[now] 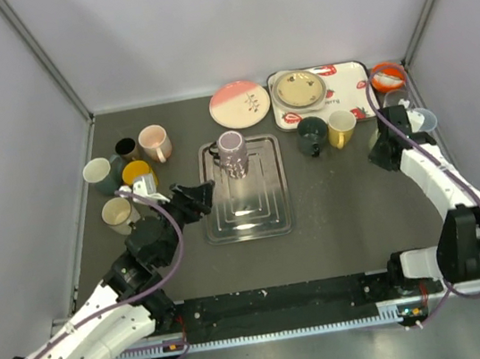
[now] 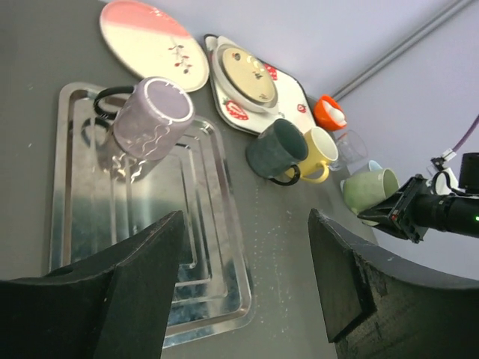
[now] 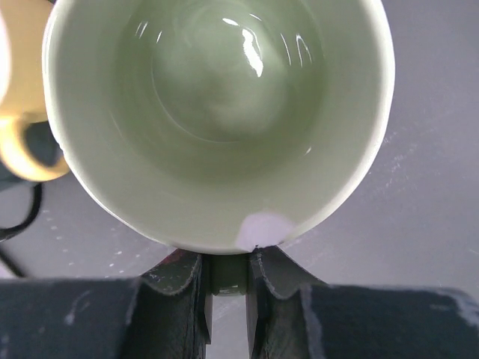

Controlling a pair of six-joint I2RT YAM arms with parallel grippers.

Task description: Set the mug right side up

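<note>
A lilac mug (image 1: 232, 153) stands upside down, base up, at the far end of the steel tray (image 1: 268, 216); it also shows in the left wrist view (image 2: 150, 120). My left gripper (image 1: 199, 196) is open and empty at the tray's left edge, short of the mug; its fingers (image 2: 142, 262) frame the tray's near corner. My right gripper (image 1: 384, 151) is shut on the handle of a pale green mug (image 3: 217, 112), whose mouth faces the wrist camera. That mug shows tilted in the left wrist view (image 2: 370, 188).
Several mugs (image 1: 133, 159) cluster at the left. A pink plate (image 1: 239, 104), a strawberry tray (image 1: 347, 82) with a plate, an orange dish (image 1: 387, 76), a dark mug (image 1: 311, 135), a yellow mug (image 1: 341, 127), a glass and a blue cup (image 1: 424, 120) stand at the back right.
</note>
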